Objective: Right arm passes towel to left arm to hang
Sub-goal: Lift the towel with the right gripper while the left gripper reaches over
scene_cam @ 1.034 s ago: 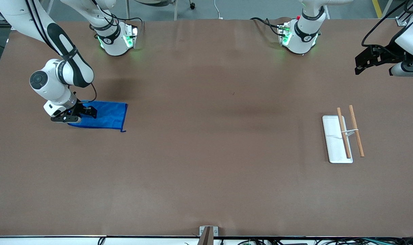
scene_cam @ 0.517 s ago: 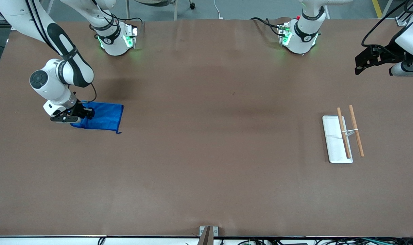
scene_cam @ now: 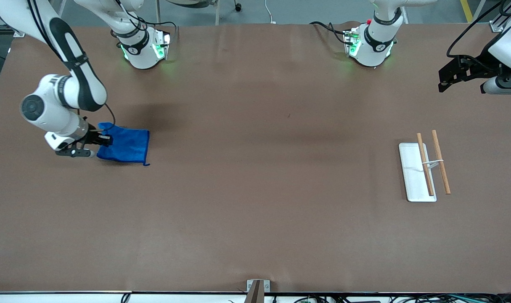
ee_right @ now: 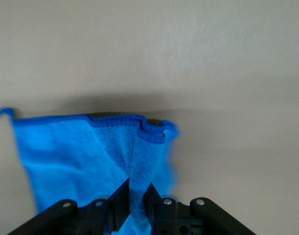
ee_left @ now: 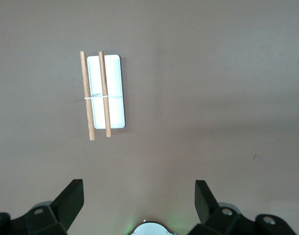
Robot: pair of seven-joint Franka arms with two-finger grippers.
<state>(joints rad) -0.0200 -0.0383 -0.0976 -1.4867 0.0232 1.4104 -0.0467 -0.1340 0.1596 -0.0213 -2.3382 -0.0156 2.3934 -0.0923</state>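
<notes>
Towel (scene_cam: 127,145), bright blue, lies at the right arm's end of the table, one edge pinched in the right gripper (scene_cam: 105,139); a steady lift should keep the bunched fold from slipping. Left gripper (ee_left: 138,198) waits spread wide, high above a white tray (ee_left: 115,108) that carries only two tied wooden sticks (ee_left: 104,100).

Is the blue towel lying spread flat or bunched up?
Bunched: the towel is pinched between the right end effector fingers, its edge gathered into a fold.
</notes>
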